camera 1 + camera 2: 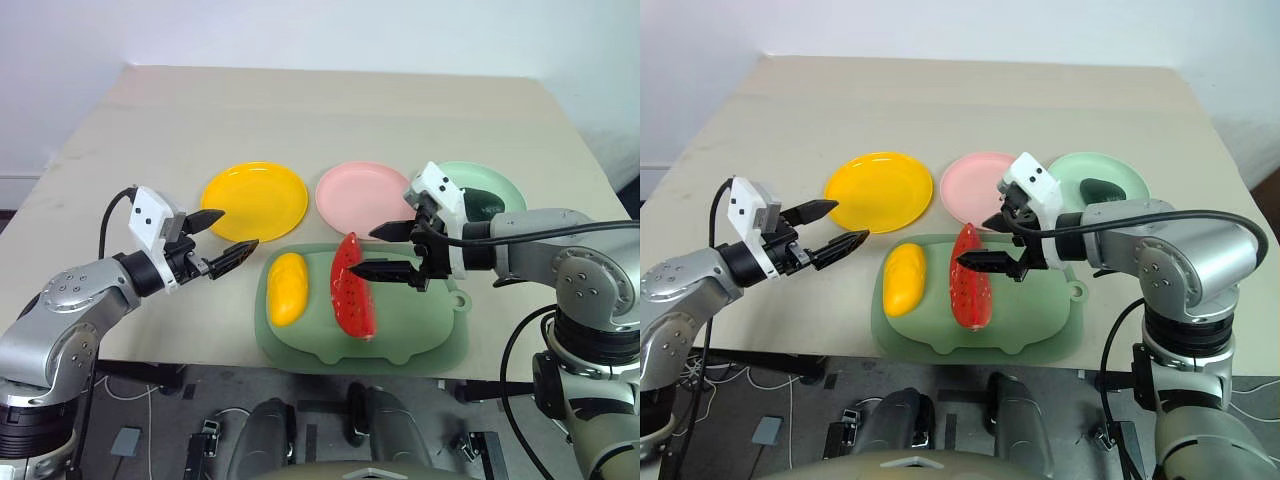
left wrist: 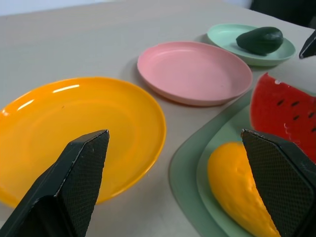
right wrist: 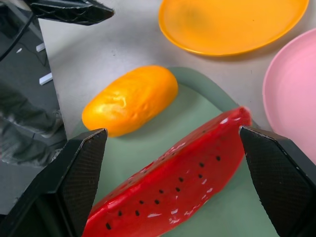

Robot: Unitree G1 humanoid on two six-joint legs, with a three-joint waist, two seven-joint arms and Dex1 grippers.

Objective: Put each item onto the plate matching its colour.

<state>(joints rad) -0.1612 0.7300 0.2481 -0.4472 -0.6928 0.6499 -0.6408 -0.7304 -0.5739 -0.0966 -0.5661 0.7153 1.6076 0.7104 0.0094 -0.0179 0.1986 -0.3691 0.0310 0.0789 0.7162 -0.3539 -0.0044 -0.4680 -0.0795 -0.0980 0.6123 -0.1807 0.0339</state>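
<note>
The yellow mango (image 1: 286, 288) and the red watermelon wedge (image 1: 352, 290) lie side by side on the pale green mat (image 1: 420, 335). On the mint green plate (image 2: 222, 34) rests the dark green avocado (image 2: 260, 39). The yellow plate (image 1: 255, 200) and the pink plate (image 1: 365, 195) are bare. My right gripper (image 1: 362, 252) is open just over the watermelon, one finger on each side of the wedge in the right wrist view. My left gripper (image 1: 235, 232) is open, level, at the near edge of the yellow plate, left of the mango.
The three plates stand in a row behind the mat on a beige table (image 1: 320, 110). The mat reaches close to the table's front edge. My right arm crosses in front of the green plate.
</note>
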